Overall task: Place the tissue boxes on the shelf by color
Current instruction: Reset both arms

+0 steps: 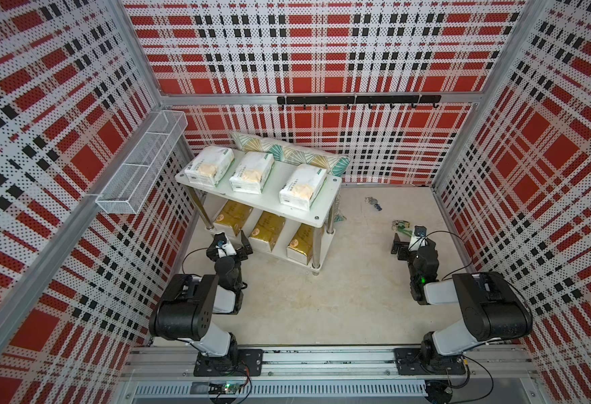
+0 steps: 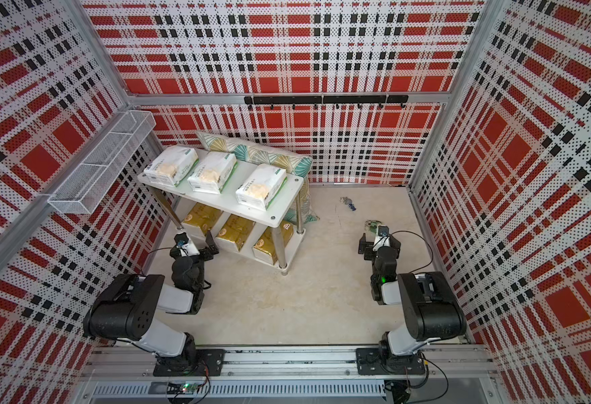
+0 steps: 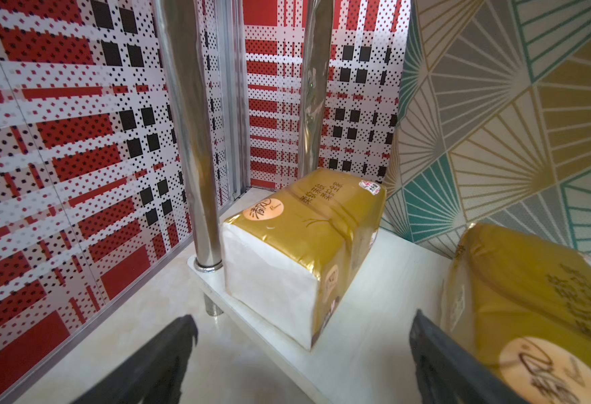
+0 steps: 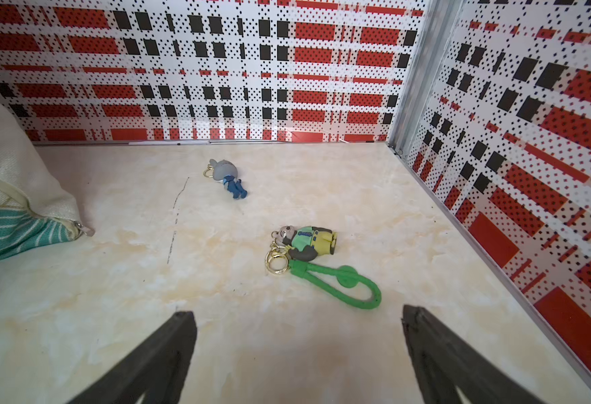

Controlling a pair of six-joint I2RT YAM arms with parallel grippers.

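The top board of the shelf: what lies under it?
Three gold tissue packs lie side by side on the lower board. The top board covers their far ends.

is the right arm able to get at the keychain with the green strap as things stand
Probably yes: the right claw is open, and the green-strap keychain lies on the bare floor just ahead of it, with nothing between them.

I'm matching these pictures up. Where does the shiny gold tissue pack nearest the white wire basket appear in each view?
In a top view: shiny gold tissue pack, left of centre.
In a top view: the pack, likewise.
Left wrist: centre.
Right wrist: not in it.
Shared landmark: teal-and-gold patterned pillow.
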